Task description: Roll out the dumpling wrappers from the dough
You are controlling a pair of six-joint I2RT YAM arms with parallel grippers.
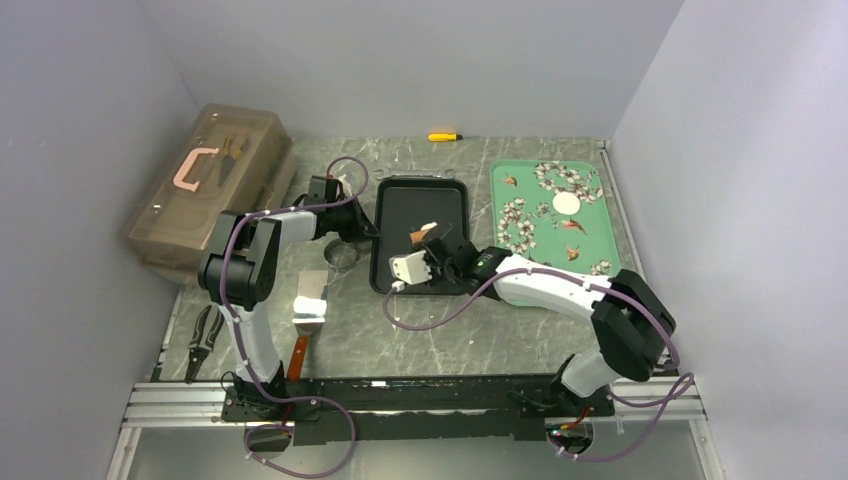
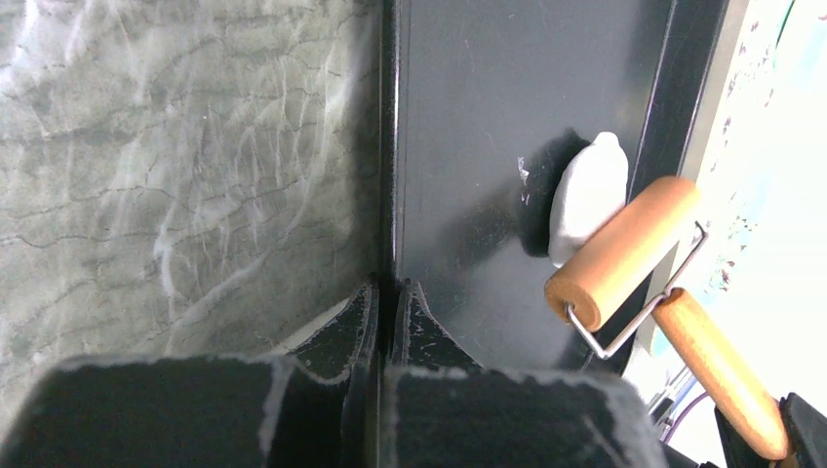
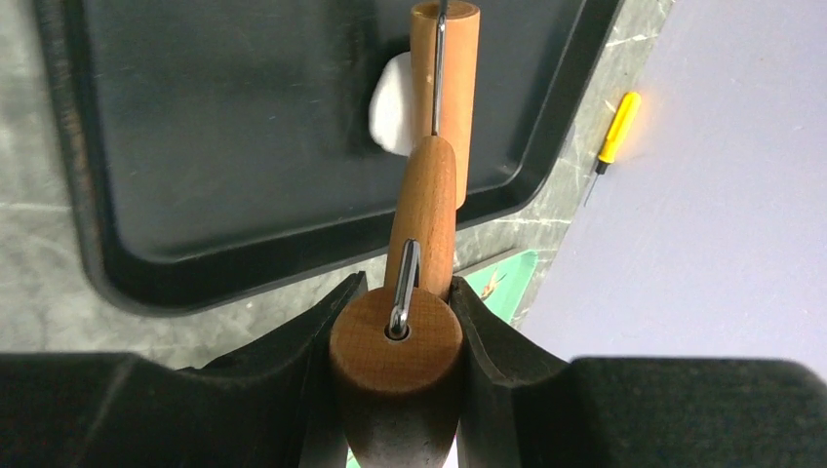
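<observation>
Marbled table (image 1: 450, 330), black tray (image 1: 415, 200), dough (image 2: 585, 190), lilac walls (image 1: 400, 60)

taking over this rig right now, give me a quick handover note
The left gripper has its jaws shut on the left rim of the black rectangular tray.
The right gripper has its jaws shut on the handle of the brown wooden roller.
The roller's drum hovers above the small white dough lump inside the black tray.
Done: one thin white round wrapper lies on the green floral tray.
Left: roll this lump flat.
</observation>
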